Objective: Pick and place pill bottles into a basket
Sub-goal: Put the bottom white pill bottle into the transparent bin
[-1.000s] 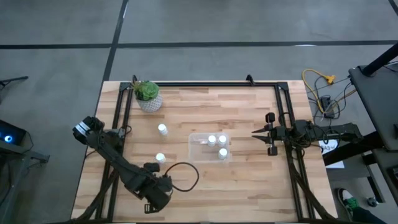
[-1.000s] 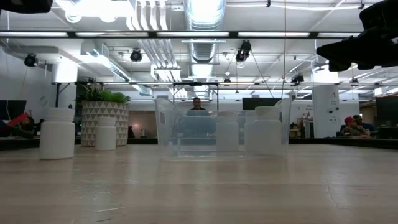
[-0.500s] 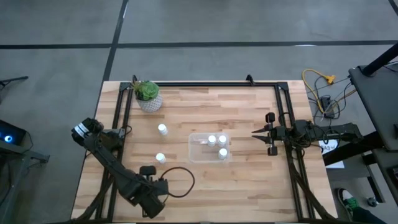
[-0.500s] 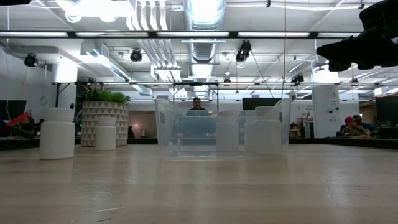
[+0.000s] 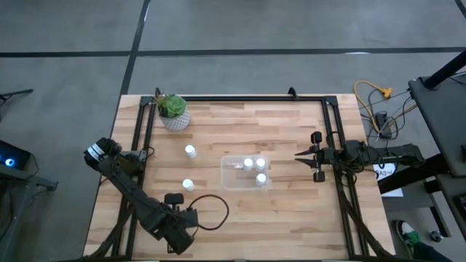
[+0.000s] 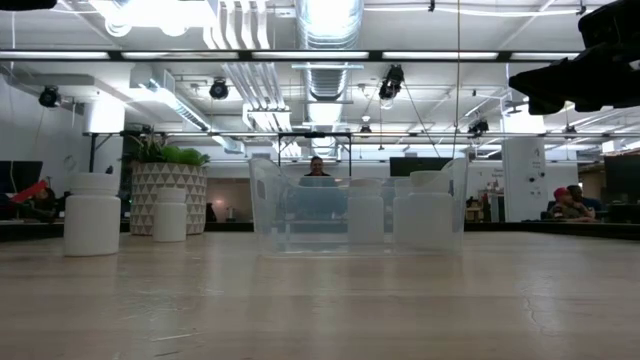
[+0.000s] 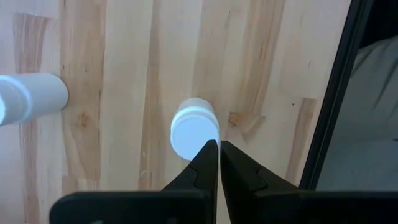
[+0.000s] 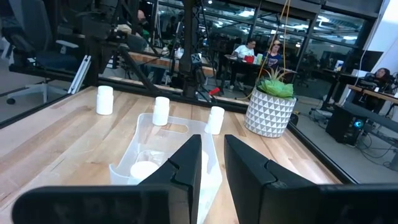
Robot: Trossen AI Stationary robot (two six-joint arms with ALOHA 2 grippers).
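Note:
Two white pill bottles stand upright on their bases on the wooden table, left of the basket: one nearer (image 5: 187, 185) and one farther (image 5: 191, 151). The clear basket (image 5: 227, 175) stands mid-table with three bottles (image 5: 261, 178) inside. My left gripper (image 5: 180, 218) hangs high over the table's near left, shut and empty. In its wrist view its tips (image 7: 219, 149) show just beside the nearer bottle's cap (image 7: 194, 127), well above it. My right gripper (image 5: 298, 157) hovers right of the basket, slightly open and empty (image 8: 213, 155).
A white patterned pot with a green plant (image 5: 174, 113) stands at the far left corner. Black frame rails (image 5: 138, 145) run along the table's left and right sides. A cable loop (image 5: 215, 211) hangs by the left arm. People sit in the room behind (image 6: 318, 170).
My left gripper has pulled back a little toward the table's near left corner, then held still. The bottles and the basket have stayed where they were.

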